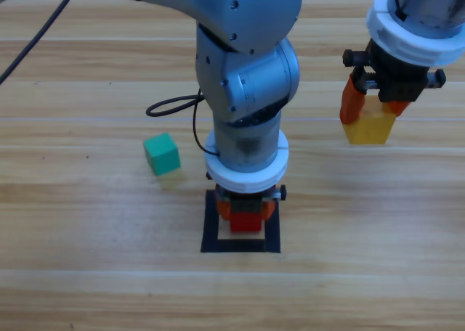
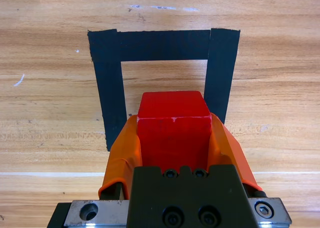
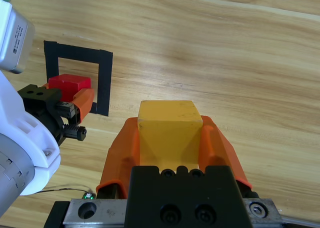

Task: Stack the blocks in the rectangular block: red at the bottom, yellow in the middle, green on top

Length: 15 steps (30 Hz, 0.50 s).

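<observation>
The left gripper (image 2: 172,138) jaws squeeze the red cube (image 2: 173,125) over the black tape square (image 2: 112,88), and the right gripper (image 3: 170,138) jaws squeeze the yellow cube (image 3: 169,130), so a crooked drop could miss.

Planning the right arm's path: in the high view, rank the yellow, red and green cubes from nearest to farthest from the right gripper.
1. Yellow cube: held in the right gripper, upper right.
2. Red cube: centre, in the left gripper.
3. Green cube: loose, left of centre.
</observation>
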Tool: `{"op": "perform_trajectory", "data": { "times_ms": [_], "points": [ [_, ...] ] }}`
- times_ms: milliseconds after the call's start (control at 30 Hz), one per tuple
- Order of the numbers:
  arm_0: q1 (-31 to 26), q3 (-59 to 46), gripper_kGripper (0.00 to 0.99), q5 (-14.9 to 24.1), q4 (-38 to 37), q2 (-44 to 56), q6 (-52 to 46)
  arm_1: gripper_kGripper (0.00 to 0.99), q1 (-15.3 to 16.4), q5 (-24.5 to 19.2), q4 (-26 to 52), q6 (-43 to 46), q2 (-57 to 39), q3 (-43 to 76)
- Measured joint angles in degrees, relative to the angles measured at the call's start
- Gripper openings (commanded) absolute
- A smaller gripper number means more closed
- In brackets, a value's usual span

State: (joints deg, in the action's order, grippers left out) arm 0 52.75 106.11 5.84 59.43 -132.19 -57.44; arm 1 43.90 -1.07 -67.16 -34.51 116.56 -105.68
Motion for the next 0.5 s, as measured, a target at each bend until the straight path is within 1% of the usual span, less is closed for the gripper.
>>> {"op": "perform_trajectory", "data": {
  "times_ms": [500],
  "points": [
    [0.00, -0.08, 0.026, 0.01, -0.36, -0.19, -0.52, 0.029, 0.00, 0.00, 0.00, 0.38, 0.01, 0.00]
  ]
}}
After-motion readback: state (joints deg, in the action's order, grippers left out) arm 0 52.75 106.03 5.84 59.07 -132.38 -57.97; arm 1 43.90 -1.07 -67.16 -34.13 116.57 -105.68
